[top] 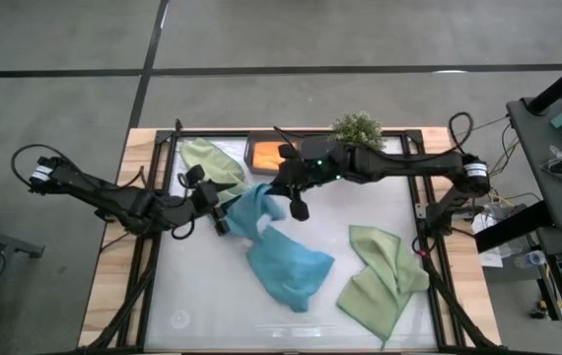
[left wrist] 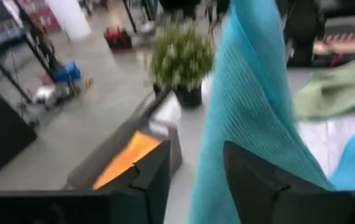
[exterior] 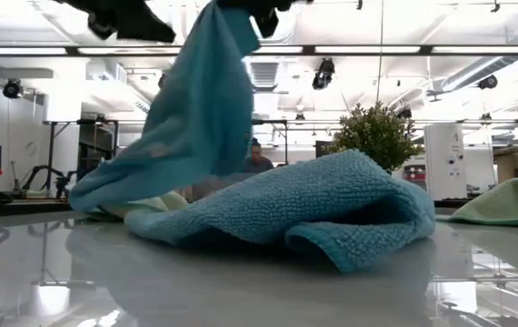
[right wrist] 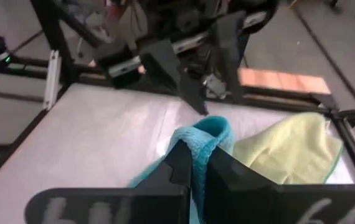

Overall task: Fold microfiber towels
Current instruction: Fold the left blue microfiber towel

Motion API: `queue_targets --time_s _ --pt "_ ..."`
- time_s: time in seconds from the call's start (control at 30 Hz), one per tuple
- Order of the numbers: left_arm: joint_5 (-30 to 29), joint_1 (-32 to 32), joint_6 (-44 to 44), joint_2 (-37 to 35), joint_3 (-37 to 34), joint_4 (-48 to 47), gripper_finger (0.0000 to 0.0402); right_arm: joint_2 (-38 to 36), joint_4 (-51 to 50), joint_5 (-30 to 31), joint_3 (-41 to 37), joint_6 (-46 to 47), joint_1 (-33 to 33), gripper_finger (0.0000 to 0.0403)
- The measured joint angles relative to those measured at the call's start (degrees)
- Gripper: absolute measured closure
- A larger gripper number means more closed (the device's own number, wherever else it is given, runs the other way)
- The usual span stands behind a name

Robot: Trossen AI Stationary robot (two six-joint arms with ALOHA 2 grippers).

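Note:
A teal-blue microfiber towel [top: 281, 258] is raised: its upper part [exterior: 206, 100] hangs from my right gripper [right wrist: 201, 152], which is shut on it above the table's middle. My left gripper [left wrist: 196, 163] stands open just left of the raised towel [left wrist: 252, 93], its fingers apart with nothing between them. A light green towel [top: 383, 279] lies crumpled at the near right. Another green towel [top: 212, 163] lies at the far left. An orange towel [top: 264, 153] lies in the dark tray at the far edge. My right gripper pinches a bunched fold of the teal towel [right wrist: 205, 132] between its two fingers. They come at it from the table's right side, slanting a little downward. The cloth hangs slack below the fingers, and a second teal towel lies heaped on the table.
A small potted plant [top: 358, 128] stands at the far edge, right of the tray [left wrist: 165, 158]. A black frame rail [top: 421, 212] borders the white table top. The two grippers are close together over the table's middle. A person [exterior: 257, 159] shows in the room beyond.

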Motion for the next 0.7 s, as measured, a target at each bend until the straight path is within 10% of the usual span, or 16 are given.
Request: queue_targets --time_s 0.7 --pt "-3.43 2.61 16.87 9.21 0.20 29.48 0.0115 14.80 -36.07 31.48 41.42 -2.55 1.22 0.0394"
